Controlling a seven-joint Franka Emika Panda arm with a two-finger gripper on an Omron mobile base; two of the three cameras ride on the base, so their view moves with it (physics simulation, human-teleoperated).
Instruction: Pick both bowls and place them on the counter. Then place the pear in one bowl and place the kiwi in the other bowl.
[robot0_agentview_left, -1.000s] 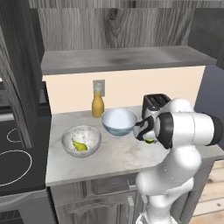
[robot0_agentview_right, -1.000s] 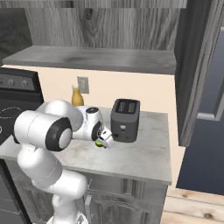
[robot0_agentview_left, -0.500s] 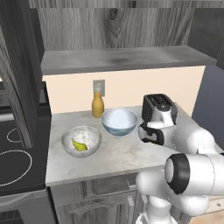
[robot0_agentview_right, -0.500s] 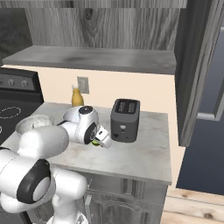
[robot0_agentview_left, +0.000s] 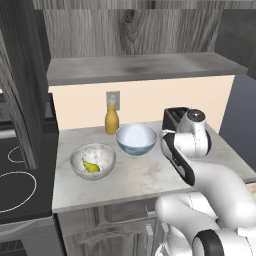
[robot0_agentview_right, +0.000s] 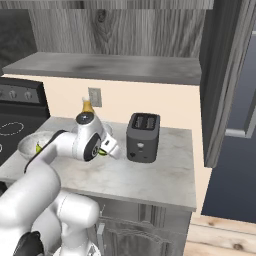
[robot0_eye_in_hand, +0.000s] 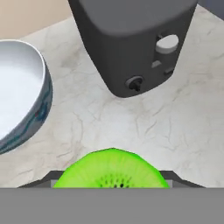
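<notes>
- My gripper (robot0_eye_in_hand: 112, 186) is clamped on the kiwi (robot0_eye_in_hand: 112, 169). In the hand view the bright green fruit sits right between the two dark tips.
- In the last second my arm has swung round a lot. The big white elbow that stood in front of the counter (robot0_agentview_left: 130, 177) has dropped lower, and the hand has turned more toward the bowls.
- The kiwi is up off the counter, beside the dark toaster (robot0_agentview_right: 143, 136) and near the blue and white bowl (robot0_agentview_left: 136, 138). I think that is good, because this bowl looks bare inside and the kiwi should go there.
- The pear (robot0_agentview_left: 90, 166) already lies in the grey marbled bowl (robot0_agentview_left: 93, 160), and both bowls stand on the counter. So I think only the kiwi drop is left.
- My white arm covers the hand in the left base view, so I cannot see the kiwi there.
- In the right base view only a bit of green peeks out by the wrist.
- The orange bottle (robot0_agentview_left: 111, 120) stands behind the bowls.
- The bottom of the kiwi is cut off in the hand view.
</notes>
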